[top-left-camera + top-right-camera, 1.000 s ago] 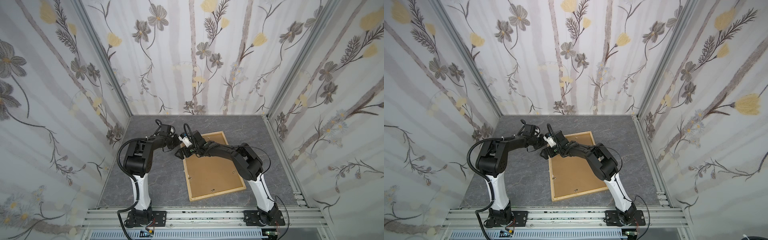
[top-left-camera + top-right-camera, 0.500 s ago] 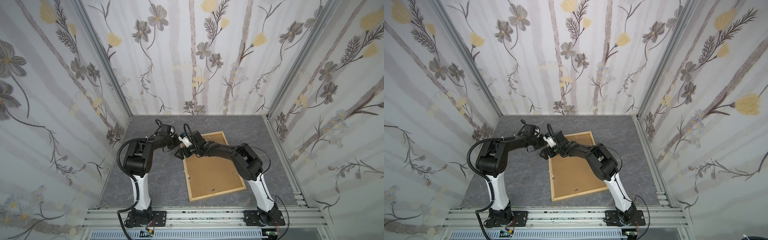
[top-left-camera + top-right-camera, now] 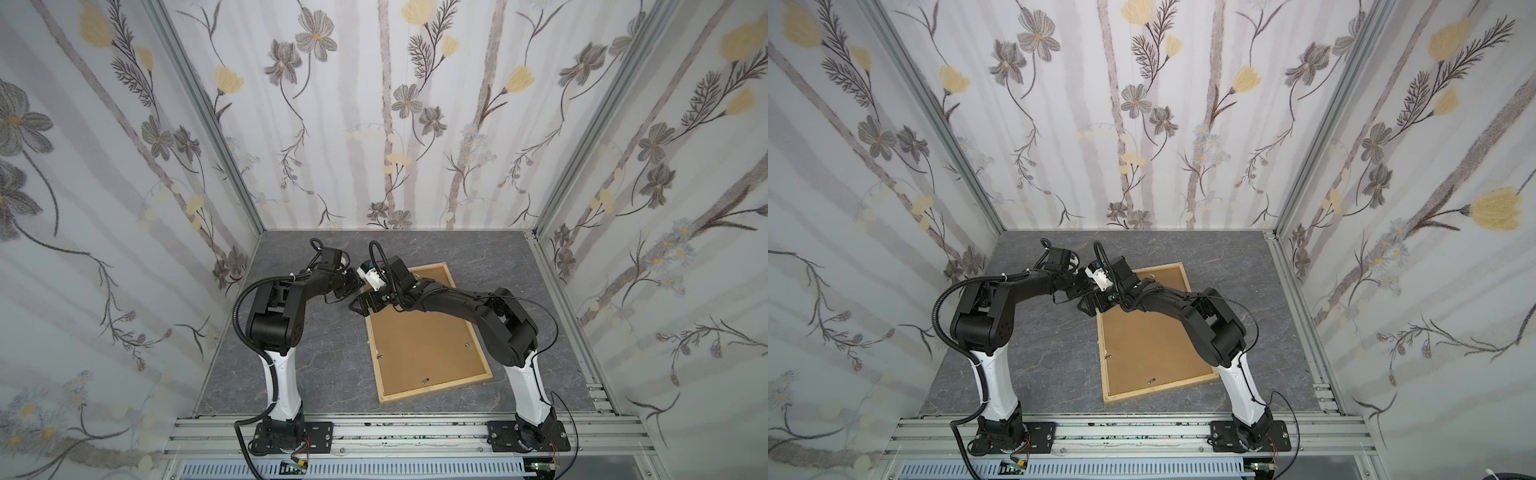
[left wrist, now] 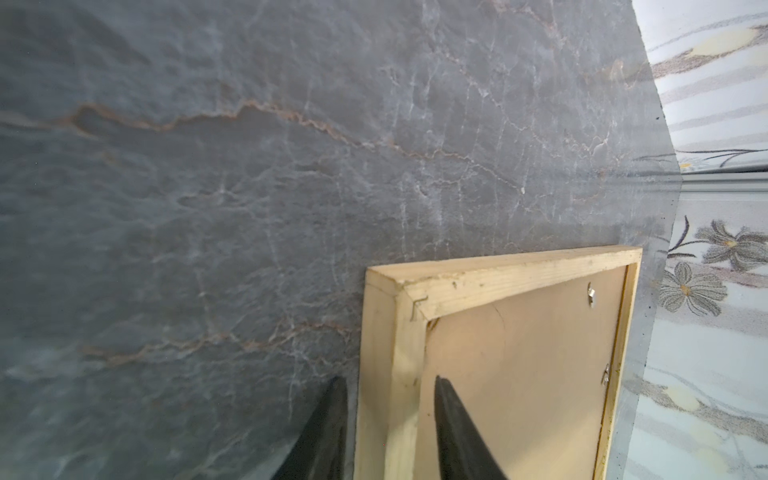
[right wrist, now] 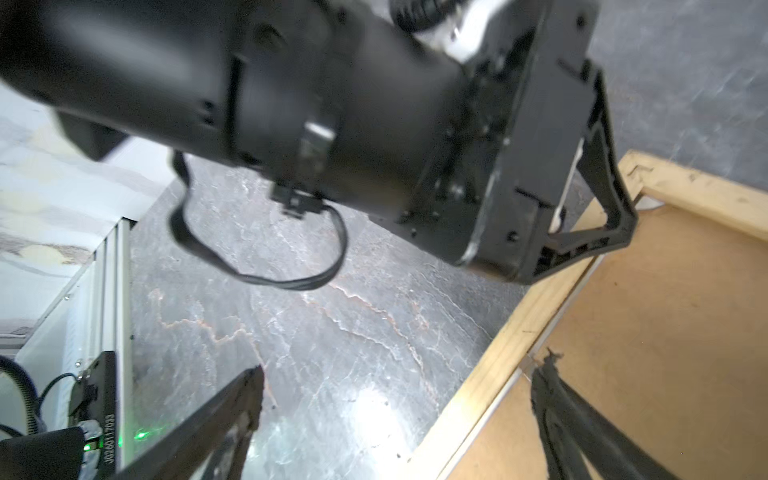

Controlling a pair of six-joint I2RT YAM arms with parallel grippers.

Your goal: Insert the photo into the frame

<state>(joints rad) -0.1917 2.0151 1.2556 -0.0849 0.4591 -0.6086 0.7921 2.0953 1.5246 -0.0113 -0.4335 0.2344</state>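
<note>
The frame [image 3: 436,390] of pale wood strips lies face down, right of the table's middle in both top views, with a brown backing panel [image 3: 424,345] filling it. The photo is hidden. Both grippers meet at the frame's far left corner. My left gripper [image 4: 388,386] is open, with one finger on each side of the wood strip [image 4: 390,353] and a small gap on both sides. My right gripper [image 5: 401,368] is wide open. One of its fingers hangs over the table and the other over the backing panel [image 5: 665,332], astride the strip [image 5: 498,340].
The left gripper's black body [image 5: 540,145] crowds close in front of my right wrist camera. Small metal tabs [image 4: 591,294] stick up from the backing panel's edge. Floral walls [image 3: 374,124] enclose the grey marbled table [image 3: 324,365] on three sides, and an aluminium rail [image 3: 395,432] runs along the front.
My left gripper's jaws have widened and let go of the frame's wood strip. The left gripper stays in place at the frame's corner, and the right gripper has risen a little and stays wide open.
</note>
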